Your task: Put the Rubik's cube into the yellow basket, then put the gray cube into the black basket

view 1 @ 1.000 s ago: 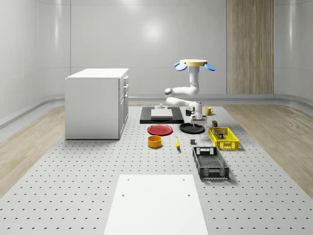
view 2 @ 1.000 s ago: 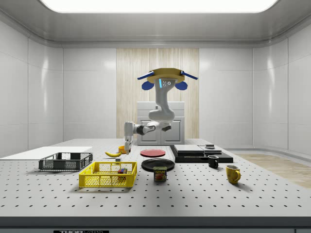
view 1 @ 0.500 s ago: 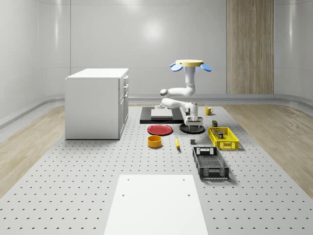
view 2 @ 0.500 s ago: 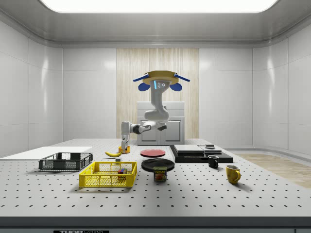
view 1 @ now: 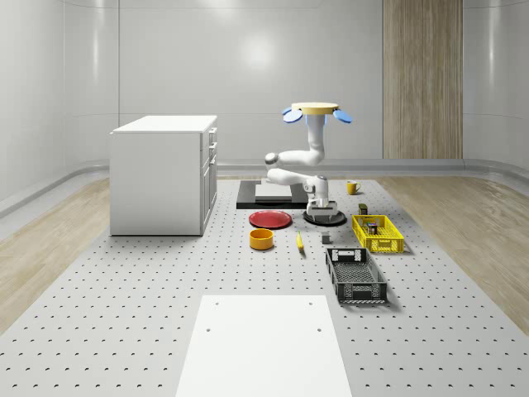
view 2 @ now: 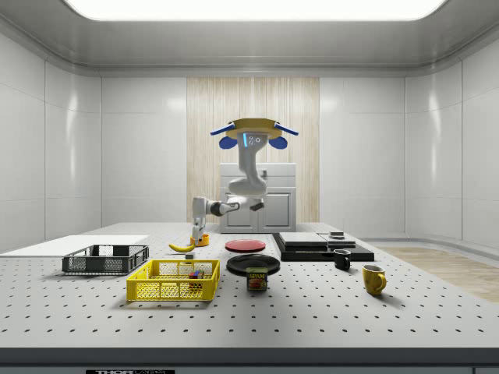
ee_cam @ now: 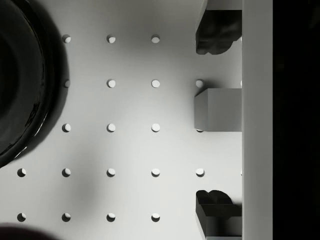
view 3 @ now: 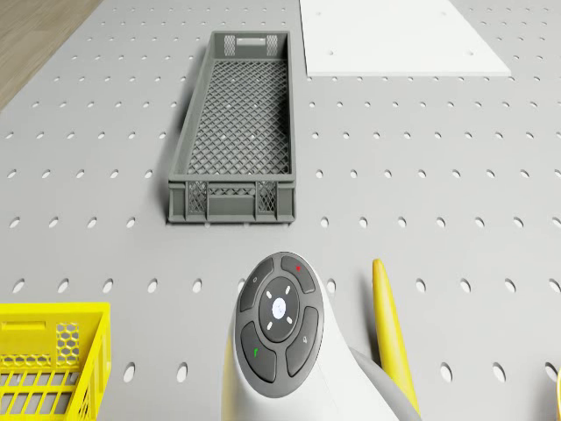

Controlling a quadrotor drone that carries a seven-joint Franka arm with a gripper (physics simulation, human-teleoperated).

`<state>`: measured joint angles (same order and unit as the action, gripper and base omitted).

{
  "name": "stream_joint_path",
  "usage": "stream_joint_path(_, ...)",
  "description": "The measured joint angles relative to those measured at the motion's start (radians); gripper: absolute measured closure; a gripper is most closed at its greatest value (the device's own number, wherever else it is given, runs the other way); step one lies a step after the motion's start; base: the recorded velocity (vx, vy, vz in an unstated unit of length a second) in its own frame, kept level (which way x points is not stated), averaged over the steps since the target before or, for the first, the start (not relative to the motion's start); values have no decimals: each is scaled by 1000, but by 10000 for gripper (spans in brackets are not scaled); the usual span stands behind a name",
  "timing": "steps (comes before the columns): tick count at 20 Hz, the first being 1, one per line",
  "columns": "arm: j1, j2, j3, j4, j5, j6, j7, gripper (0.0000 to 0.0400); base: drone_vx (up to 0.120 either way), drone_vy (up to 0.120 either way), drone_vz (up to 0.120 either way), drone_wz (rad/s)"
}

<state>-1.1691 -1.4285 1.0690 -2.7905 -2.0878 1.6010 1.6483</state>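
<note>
Shifting left (whole-scene), drone [view 1: 315, 110], perhaps lower

Your drone [view 1: 314, 107] has a flat tan disc body with blue rotor guards at its rim. Below it, your arm [view 1: 307, 155] is glossy white with rounded joints. In the drone view, your arm's grey control pad [view 3: 279, 317] carries small red and green marks.

Rubik's cube [view 2: 192, 274] sitting inside yellow basket [view 1: 378, 234], gray cube [ee_cam: 218, 110] resting on table, black basket [view 1: 355, 275] lying nearer, just beside yellow basket
</note>
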Motion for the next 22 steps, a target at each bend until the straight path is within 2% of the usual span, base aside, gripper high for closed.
stream_joint_path(4,1,1,0,0,-1,-1,-1,0,0,100,-120,0)
stream_joint_path(6,1,2,0,0,-1,-2,-1,0,0,0,-80,0)
stream_joint_path(11,2,3,-1,0,-2,-3,-1,0,0,-40,0,0)
stream_joint_path(17,3,4,-1,0,-2,-4,-2,0,120,0,0,0)
stream_joint_path(22,3,6,-1,-1,-3,-5,-3,0,80,0,0,0)
